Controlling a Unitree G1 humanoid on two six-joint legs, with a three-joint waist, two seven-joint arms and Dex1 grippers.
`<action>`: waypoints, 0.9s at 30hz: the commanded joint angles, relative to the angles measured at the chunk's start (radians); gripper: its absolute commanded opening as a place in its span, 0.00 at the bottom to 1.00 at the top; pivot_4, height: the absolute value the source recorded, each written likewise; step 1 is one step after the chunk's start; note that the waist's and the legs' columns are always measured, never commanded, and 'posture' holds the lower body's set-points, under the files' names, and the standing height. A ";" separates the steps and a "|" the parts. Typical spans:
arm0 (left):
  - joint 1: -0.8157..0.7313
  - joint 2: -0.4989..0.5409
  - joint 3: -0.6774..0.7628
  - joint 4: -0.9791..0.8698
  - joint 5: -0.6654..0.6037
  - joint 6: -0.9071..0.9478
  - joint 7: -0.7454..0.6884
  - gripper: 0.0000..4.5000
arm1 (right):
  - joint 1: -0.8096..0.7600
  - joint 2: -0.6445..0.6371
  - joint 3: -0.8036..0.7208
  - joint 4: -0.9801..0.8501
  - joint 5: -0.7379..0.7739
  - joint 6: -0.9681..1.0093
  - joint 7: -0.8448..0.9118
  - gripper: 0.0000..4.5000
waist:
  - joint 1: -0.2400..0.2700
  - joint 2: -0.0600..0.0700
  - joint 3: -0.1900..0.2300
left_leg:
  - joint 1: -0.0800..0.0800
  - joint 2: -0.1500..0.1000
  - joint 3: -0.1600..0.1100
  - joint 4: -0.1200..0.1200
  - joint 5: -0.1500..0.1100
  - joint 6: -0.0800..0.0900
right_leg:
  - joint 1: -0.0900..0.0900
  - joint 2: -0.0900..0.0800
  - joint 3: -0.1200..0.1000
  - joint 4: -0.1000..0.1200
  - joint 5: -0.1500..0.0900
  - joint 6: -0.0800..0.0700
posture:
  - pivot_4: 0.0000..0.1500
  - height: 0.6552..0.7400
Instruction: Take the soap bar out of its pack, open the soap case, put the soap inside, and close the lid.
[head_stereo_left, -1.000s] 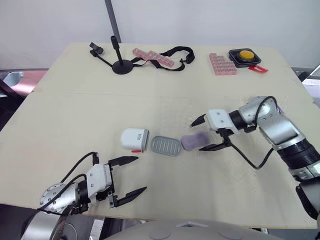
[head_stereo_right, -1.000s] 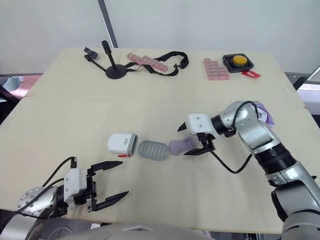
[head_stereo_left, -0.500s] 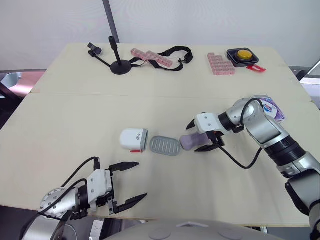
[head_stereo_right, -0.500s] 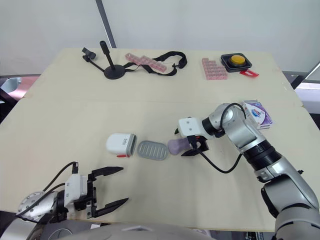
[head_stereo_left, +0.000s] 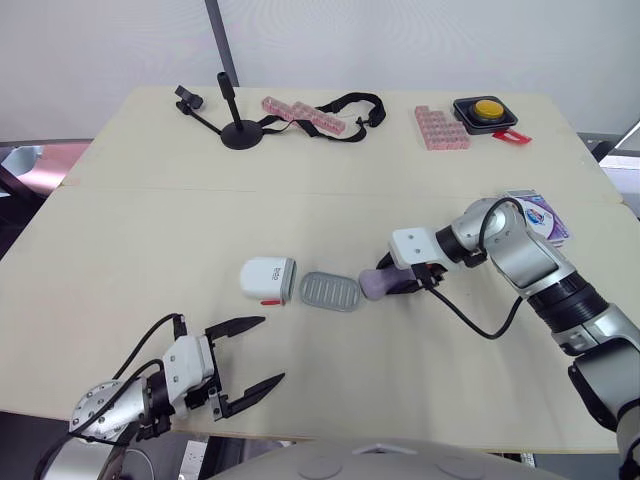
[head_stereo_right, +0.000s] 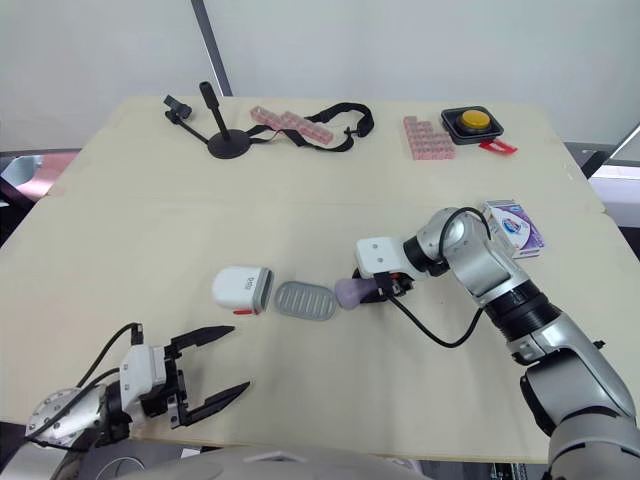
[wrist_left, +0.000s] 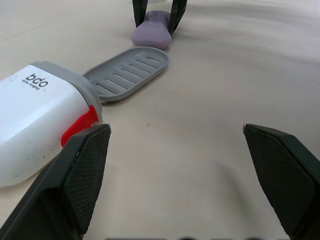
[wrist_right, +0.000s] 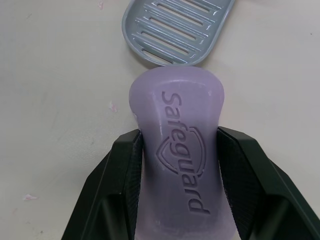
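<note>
Two grippers logged. Shows right gripper (head_stereo_left: 390, 284) clamped on the single purple soap bar (head_stereo_left: 375, 284), flat on the table (head_stereo_left: 150, 230) near centre, just beside one grey ribbed tray (head_stereo_left: 332, 291). Places one white case shell (head_stereo_left: 268, 279) on the tray's other side, lying on its side. Shows left gripper (head_stereo_left: 272, 350) spread wide, empty, near the front edge. Lists one soap pack (head_stereo_left: 540, 215) at the right edge. Lists, along the far edge, one yellow button (head_stereo_left: 491, 109) and one black stand (head_stereo_left: 240, 130).
</note>
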 joint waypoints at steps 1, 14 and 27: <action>0.009 0.002 0.000 -0.009 -0.001 -0.036 0.000 1.00 | -0.021 -0.003 -0.004 -0.007 0.003 -0.008 0.018 0.40 | 0.000 0.000 0.000 | 0.000 0.000 0.000 0.000 0.000 0.000 | 0.000 0.000 0.000 0.000 0.000 0.000 | 1.00 1.00; 0.012 0.007 0.043 0.012 -0.024 -0.043 0.019 1.00 | -0.042 0.114 -0.042 -0.364 0.121 0.502 -0.148 0.40 | 0.004 -0.001 0.000 | 0.001 0.001 0.000 0.000 0.000 0.000 | -0.001 0.001 0.001 0.004 0.000 0.000 | 1.00 1.00; -0.043 0.003 0.020 0.002 -0.018 -0.006 0.051 1.00 | -0.043 0.188 0.094 -0.503 0.105 0.871 -0.409 0.40 | 0.004 -0.001 0.000 | 0.002 0.000 0.001 -0.001 0.002 -0.003 | -0.002 0.000 0.002 0.001 0.000 0.000 | 1.00 1.00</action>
